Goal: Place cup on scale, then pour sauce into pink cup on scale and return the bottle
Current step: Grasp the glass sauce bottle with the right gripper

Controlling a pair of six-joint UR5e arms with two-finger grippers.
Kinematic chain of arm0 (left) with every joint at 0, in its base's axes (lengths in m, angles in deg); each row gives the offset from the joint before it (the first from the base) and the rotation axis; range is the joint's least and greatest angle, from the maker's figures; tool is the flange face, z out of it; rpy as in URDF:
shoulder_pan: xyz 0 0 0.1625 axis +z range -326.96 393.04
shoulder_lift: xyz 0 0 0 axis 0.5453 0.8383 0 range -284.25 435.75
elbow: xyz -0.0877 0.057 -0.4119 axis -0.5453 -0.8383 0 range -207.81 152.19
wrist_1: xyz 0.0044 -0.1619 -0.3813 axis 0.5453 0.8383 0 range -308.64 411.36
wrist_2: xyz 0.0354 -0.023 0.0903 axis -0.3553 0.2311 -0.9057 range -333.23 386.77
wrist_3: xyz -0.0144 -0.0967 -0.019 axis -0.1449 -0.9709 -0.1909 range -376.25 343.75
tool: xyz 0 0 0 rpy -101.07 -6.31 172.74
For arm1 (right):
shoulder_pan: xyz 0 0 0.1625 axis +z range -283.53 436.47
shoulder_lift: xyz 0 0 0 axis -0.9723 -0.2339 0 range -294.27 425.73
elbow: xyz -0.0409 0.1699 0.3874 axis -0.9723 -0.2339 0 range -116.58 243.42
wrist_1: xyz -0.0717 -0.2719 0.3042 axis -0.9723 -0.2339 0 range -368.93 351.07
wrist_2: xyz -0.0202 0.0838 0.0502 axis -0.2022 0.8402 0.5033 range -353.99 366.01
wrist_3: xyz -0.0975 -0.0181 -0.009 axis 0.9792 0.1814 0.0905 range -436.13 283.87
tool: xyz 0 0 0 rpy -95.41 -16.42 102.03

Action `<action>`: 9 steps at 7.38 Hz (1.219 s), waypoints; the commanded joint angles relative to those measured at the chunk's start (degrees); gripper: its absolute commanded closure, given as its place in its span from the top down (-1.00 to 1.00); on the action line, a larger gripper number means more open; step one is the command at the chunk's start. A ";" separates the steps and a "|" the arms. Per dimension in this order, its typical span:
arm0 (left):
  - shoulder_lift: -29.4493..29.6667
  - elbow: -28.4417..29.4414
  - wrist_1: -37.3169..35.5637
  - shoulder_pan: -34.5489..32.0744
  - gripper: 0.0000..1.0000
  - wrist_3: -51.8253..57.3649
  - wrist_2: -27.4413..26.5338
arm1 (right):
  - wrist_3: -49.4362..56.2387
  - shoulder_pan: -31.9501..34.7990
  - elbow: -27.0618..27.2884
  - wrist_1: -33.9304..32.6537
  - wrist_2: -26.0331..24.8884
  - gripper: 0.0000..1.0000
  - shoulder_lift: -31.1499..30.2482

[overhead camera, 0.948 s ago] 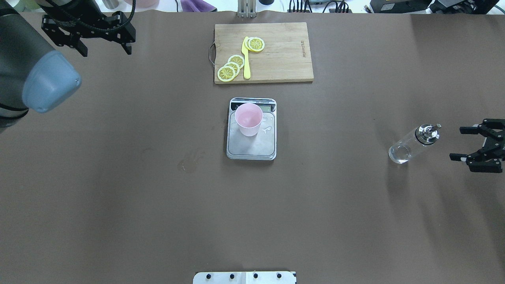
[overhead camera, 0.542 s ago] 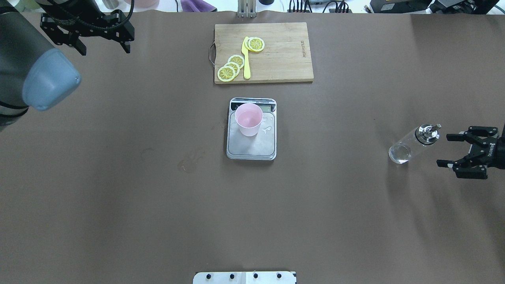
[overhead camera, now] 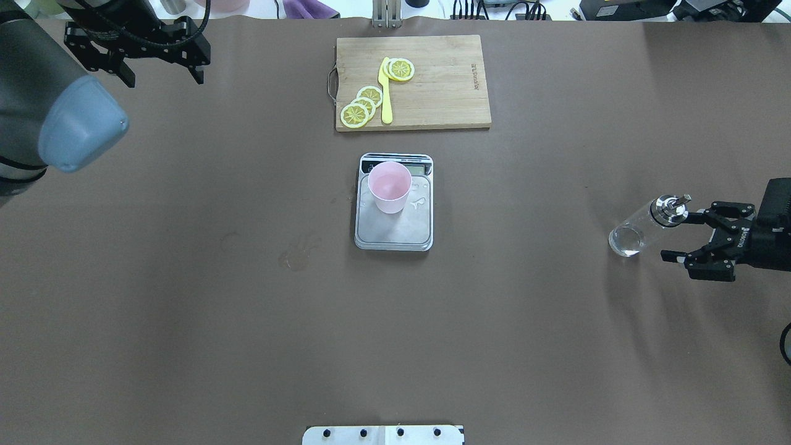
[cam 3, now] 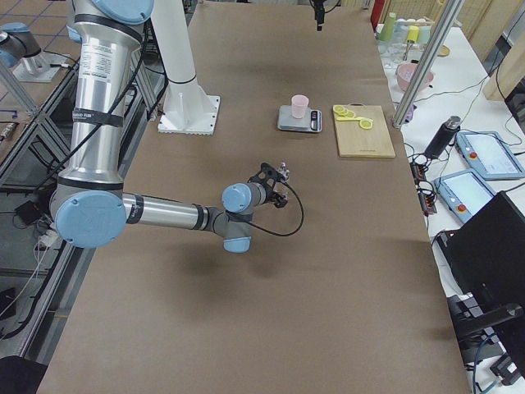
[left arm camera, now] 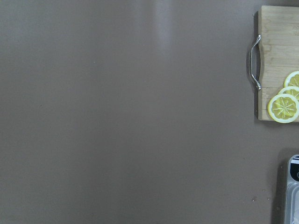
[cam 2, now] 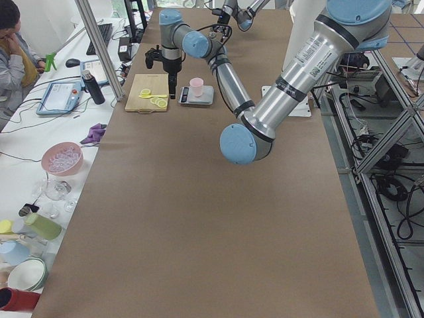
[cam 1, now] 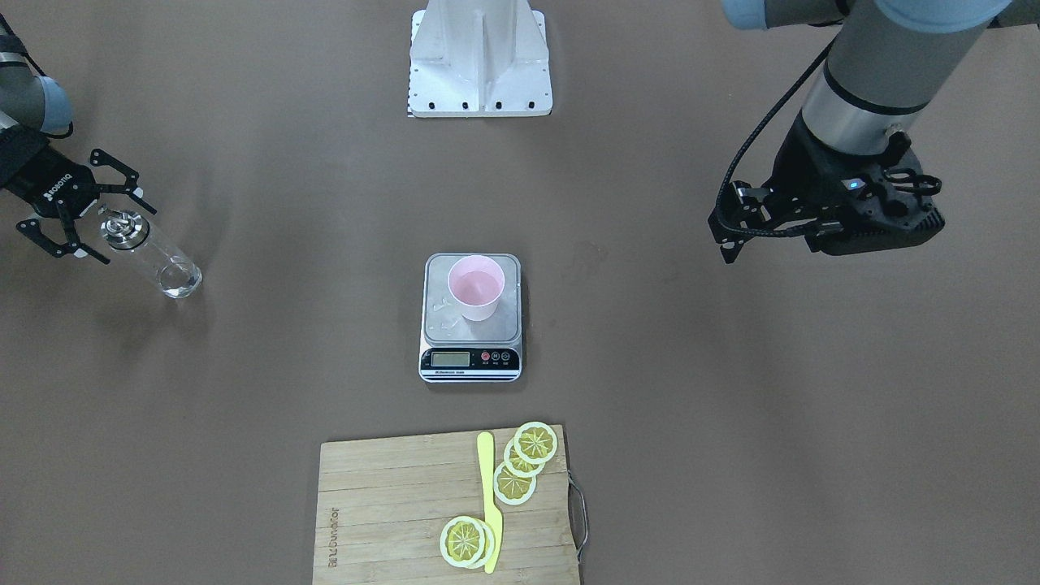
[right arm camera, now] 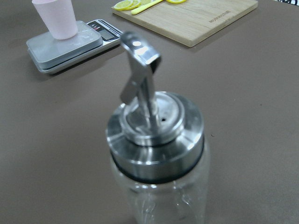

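Glass bottle (overhead camera: 642,225) stands upright, pourer up, beside spread right fingers (overhead camera: 680,256); left fingers (overhead camera: 198,71) spread.

Pale pink on the cup (overhead camera: 389,187). Brushed silver on the scale (cam 1: 470,335), black along its front strip, with red buttons and a seemingly grey display. Clear glass under shiny steel for the bottle (overhead camera: 639,228). Light wood grain on the cutting board (overhead camera: 445,80), spoke-patterned yellow on the lemon slices (overhead camera: 355,115), plain yellow for the knife (overhead camera: 386,102), flat brown across the table (overhead camera: 185,278).

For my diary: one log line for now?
pink plastic cup on steel scale; right fingers open near clear glass bottle; left fingers open, away
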 commanded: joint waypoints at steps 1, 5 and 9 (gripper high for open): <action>0.17 0.10 -0.47 -0.24 0.96 1.72 -0.04 | -1.70 -0.39 -3.54 2.66 -2.05 0.93 2.21; 0.18 0.54 -0.47 -0.24 0.96 1.80 -0.21 | -2.24 -3.98 -4.50 5.65 -5.29 0.94 3.00; 0.09 0.80 -0.47 -0.24 0.96 1.89 -0.47 | -2.15 -4.26 -4.85 6.09 -7.50 0.93 3.87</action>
